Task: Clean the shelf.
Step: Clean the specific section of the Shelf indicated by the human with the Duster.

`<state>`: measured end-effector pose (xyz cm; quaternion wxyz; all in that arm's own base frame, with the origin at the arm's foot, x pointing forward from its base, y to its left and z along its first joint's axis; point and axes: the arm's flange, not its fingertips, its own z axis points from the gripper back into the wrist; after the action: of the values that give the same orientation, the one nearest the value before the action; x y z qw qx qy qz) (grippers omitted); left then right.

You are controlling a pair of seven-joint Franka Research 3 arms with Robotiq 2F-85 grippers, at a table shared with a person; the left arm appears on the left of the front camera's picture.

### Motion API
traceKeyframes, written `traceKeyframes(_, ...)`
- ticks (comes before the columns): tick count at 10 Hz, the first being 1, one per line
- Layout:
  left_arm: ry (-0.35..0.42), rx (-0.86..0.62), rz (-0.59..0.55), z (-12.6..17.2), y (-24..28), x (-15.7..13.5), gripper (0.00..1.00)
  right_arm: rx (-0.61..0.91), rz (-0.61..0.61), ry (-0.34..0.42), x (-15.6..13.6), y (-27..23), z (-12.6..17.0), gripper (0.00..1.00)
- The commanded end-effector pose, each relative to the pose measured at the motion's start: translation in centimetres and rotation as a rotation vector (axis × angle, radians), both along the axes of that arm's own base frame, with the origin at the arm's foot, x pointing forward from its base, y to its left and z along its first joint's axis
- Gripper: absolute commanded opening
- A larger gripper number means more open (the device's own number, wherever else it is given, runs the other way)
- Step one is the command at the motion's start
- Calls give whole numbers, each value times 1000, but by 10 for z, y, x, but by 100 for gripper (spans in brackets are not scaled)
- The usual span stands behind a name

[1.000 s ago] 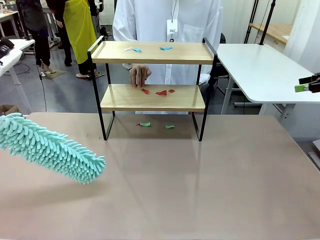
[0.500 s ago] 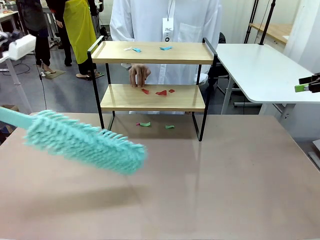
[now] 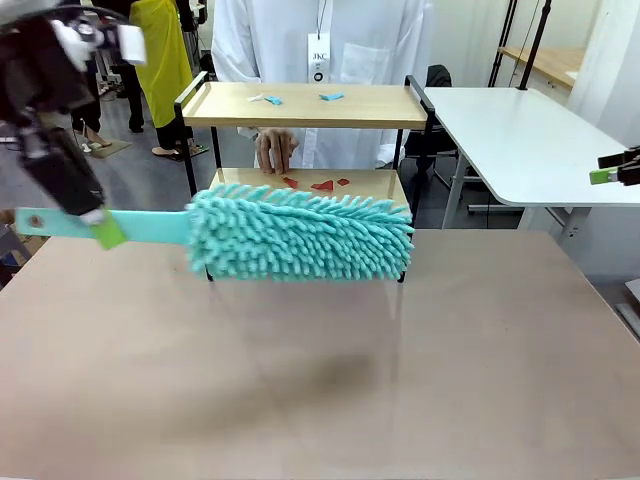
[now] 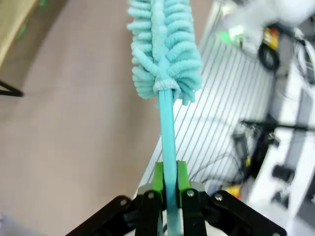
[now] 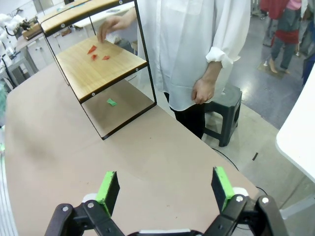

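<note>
The shelf (image 3: 300, 106) stands at the table's far middle, with blue paper scraps (image 3: 331, 96) on its top board and red scraps (image 3: 322, 185) on its lower board. My left gripper (image 3: 105, 232) is shut on the flat handle of a teal fluffy duster (image 3: 300, 236), held level in front of the lower board. In the left wrist view the green pads (image 4: 157, 178) clamp the duster's handle (image 4: 166, 128). My right gripper (image 5: 165, 189) is open and holds nothing, out past the table's right edge (image 3: 612, 172). The right wrist view takes in the shelf (image 5: 98, 69) from the side.
A person in a white coat (image 3: 330, 40) stands behind the shelf, one hand (image 3: 277, 150) resting on the lower board. A green scrap (image 5: 111, 102) lies on the tan table (image 3: 400, 380) under the shelf. A white table (image 3: 520, 130) stands at the right.
The duster has swung up and to the right, from low over the table's left side to level in front of the shelf. My left arm has come into the front view.
</note>
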<state>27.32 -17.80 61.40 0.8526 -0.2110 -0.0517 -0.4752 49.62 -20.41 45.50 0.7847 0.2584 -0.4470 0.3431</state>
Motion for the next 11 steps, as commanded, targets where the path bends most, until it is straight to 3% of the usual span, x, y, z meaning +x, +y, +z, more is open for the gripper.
traceKeyframes(1, -85, -55, 277, -18, -31, -18, 13, -1, 4, -4, 0, 2, 2, 100)
traceKeyframes(2, -91, -95, 322, -24, -46, -19, 13, -1, 4, -4, 0, 2, 2, 100)
traceKeyframes(4, -83, -184, 287, -32, -65, -10, 13, -1, 4, -4, 0, 2, 2, 100)
traceKeyframes(5, 2, -106, 202, -32, -60, -2, 13, -1, 4, -4, 0, 2, 2, 100)
traceKeyframes(6, -74, -136, 324, -26, -60, -15, 13, -1, 4, -4, 0, 2, 2, 100)
traceKeyframes(9, -52, -131, 295, -34, -67, -11, 13, -1, 4, -4, 0, 2, 2, 100)
traceKeyframes(11, -46, -80, 469, -41, -115, -22, 13, -1, 4, -4, 0, 2, 2, 100)
